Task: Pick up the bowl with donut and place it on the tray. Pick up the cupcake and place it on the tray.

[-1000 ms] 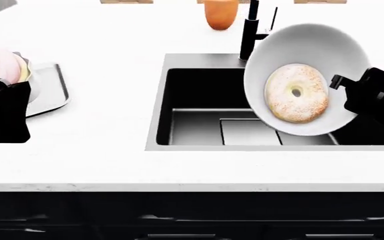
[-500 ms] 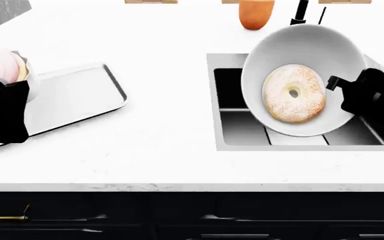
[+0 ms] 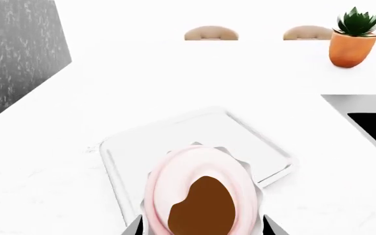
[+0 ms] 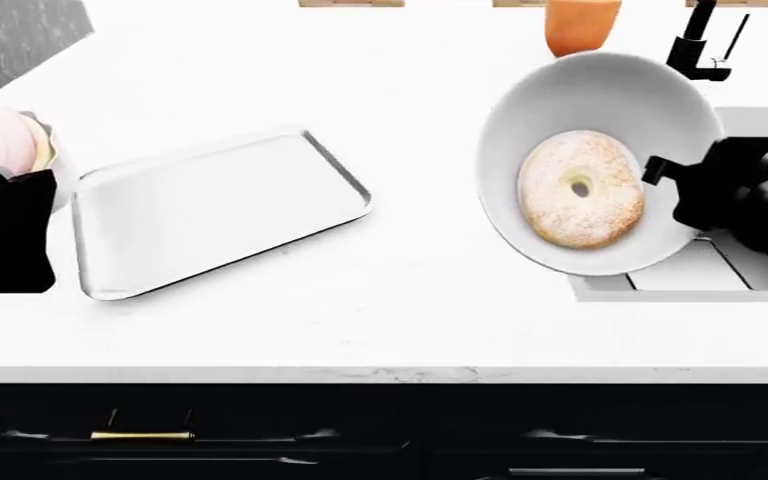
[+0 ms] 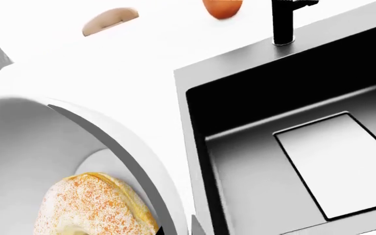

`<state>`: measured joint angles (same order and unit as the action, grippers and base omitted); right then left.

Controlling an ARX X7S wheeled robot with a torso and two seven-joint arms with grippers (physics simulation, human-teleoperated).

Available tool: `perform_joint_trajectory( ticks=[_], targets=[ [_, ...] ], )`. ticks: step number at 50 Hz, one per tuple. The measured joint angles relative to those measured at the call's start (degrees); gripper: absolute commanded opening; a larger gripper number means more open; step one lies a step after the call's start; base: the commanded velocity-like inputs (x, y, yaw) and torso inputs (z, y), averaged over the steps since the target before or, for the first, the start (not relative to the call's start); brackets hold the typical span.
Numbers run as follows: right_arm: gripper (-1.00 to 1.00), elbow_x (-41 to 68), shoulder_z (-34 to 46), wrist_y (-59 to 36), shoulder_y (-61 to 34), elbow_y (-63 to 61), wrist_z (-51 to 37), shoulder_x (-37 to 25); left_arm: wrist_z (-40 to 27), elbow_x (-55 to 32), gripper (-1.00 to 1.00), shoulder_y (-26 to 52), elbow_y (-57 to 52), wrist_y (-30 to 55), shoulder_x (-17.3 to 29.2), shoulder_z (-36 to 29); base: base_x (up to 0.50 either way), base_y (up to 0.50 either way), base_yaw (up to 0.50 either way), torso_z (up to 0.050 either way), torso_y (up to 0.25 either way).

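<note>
Both items have been lifted, and neither has yet been set down. The bowl (image 4: 598, 160) is held in the air by the right hand (image 4: 671, 185), which is clamped on its rim; the bowl is held roughly upright so that its opening faces the head camera, and the donut (image 4: 580, 189) lies on its bottom. It hangs above the bench (image 4: 411, 290) at the left edge of the sink (image 5: 293, 147), well apart from the tray (image 4: 211, 210).

The cupcake (image 3: 201, 196) is gripped by the left hand (image 4: 4, 225), closed around its liner, with the pink frosting seen above the fingers. In the left wrist view it is carried over the near edge of the tray, though how high above cannot be told.

The tray lies bare on the bench between the two arms. A plant pot (image 3: 351, 46) stands at the far side, clear of the work.

Both placings are judged to remain. The cupcake appears the nearer to release, since only a lowering is needed. The bowl must be carried across the bench and kept upright as it is lowered, or the donut may slide out.
</note>
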<state>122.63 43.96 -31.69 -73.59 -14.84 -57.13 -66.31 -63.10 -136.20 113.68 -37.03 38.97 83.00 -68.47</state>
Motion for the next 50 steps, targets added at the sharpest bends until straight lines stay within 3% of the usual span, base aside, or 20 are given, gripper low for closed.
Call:
perform_joint_trajectory(
  ticks=[35, 41, 50],
  targets=[
    [-1.00, -0.8, 0.5, -1.8, -2.6, 1.3, -0.7, 3.6, -0.1, 0.5, -1.00, -1.1, 0.3, -0.1, -0.7, 1.4, 0.00, 0.50, 0.00, 0.000, 0.001],
    [-1.00, -0.4, 0.1, -1.7, -3.3, 1.1, -1.0, 3.9, -0.2, 1.3, -1.00, -1.5, 0.7, -0.3, -1.5, 1.4, 0.04, 0.00, 0.00, 0.000, 0.000],
    [-1.00, 0.4, 0.1, -3.3, -6.1, 1.3, -2.4, 5.0, -0.5, 2.0, -1.00, -1.3, 1.7, -0.6, -4.1, 1.5, 0.50, -0.06, 0.00, 0.001, 0.001]
  ],
)
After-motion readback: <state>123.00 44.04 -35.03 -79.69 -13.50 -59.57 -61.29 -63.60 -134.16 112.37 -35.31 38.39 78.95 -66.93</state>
